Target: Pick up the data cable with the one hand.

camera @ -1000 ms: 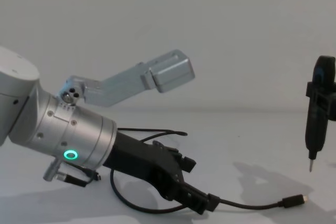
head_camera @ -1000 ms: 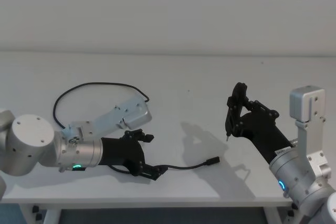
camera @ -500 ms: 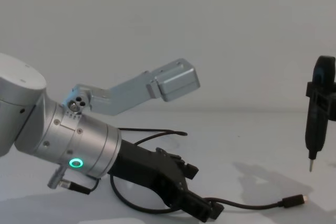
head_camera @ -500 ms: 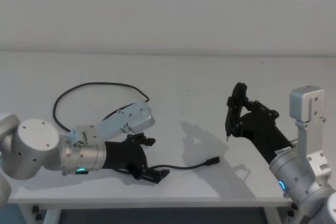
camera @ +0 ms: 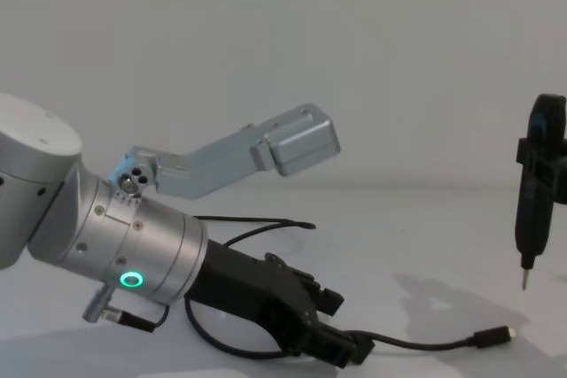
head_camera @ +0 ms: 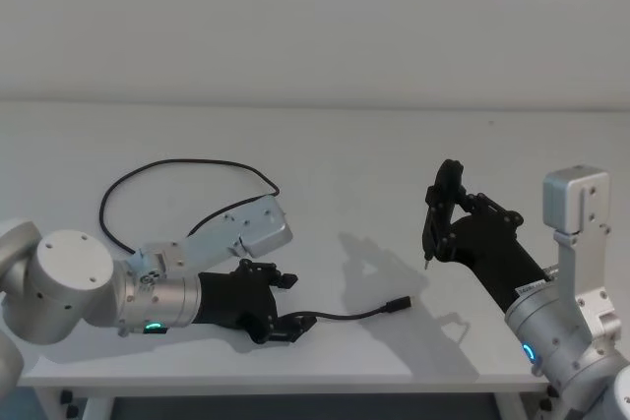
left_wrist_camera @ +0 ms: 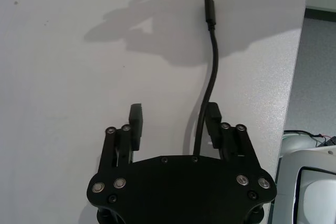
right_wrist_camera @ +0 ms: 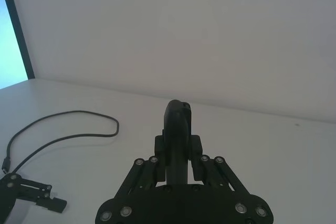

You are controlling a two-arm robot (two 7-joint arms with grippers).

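The data cable (head_camera: 340,315) is thin and black; it loops over the white table on my left, and one plug (head_camera: 398,302) lies near the front edge. My left gripper (head_camera: 292,303), the one hand, sits low on the table and is open. In the left wrist view the cable (left_wrist_camera: 212,72) passes between the fingers, close beside one finger (left_wrist_camera: 212,120), and the left gripper (left_wrist_camera: 173,121) has not closed on it. The chest view shows the left gripper (camera: 347,329) astride the cable (camera: 416,343). My right gripper (right_wrist_camera: 177,169) is shut on a slim black tool (head_camera: 433,215) held upright at the right.
The table's front edge (head_camera: 295,378) runs just below my left gripper. A silver arm link (head_camera: 241,231) juts above the left wrist. The tool's pin tip (camera: 523,282) hangs above the table to the right of the plug (camera: 494,335).
My left arm has shifted and its gripper has sunk lower onto the table around the cable. The plug end slid slightly. The right arm has not moved.
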